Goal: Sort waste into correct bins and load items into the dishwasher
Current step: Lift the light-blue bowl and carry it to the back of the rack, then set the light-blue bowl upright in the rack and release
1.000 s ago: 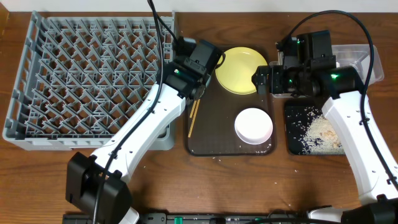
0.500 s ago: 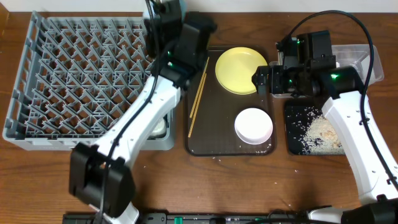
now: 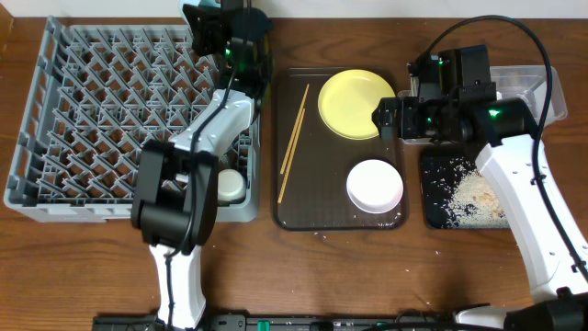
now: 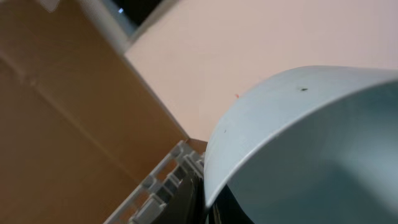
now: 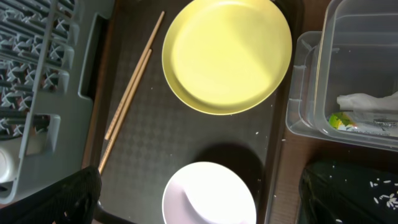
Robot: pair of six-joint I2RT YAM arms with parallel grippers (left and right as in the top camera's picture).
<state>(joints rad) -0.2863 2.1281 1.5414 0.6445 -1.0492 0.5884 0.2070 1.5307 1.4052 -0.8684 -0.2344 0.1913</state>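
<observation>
Desk (image 3: 83, 267), contents from left to right.

- One grey dish rack (image 3: 119, 110), square, with a grid of upright pegs. Its near right corner is partly covered by the left arm.
- One small white cup (image 3: 230, 187), sitting in the rack's near right corner pocket, half hidden by the arm.
- Left fingers (image 3: 209, 28), raised over the rack's far right corner. They are dark and bunched in the overhead view, and they are closed.
- One light blue bowl (image 4: 298, 143). It fills the left wrist view, cut off at the right and bottom edges, and I cannot make it out from overhead.
- One dark brown serving tray (image 3: 303, 211), beside the rack.
- Two wooden chopsticks (image 3: 294, 142), lying together along the tray's left side.
- One yellow plate (image 3: 356, 104), at the tray's far right, with its right edge under the right arm.
- One white bowl (image 3: 375, 185), at the tray's near right, upright.
- Right fingers (image 3: 384, 117), spread wide with nothing between them, hanging over the tray's right rim beside the plate.
- One black tray (image 3: 432, 198), holding pale rice crumbs (image 3: 473, 198), too many to count. Its far end is hidden by the arm.
- One clear tub (image 3: 533, 83), behind the black tray and largely covered by the arm. Inside are one white paper napkin (image 5: 367, 102) and one green-yellow wrapper (image 5: 339, 120), both cut off at the edge of the view.
</observation>
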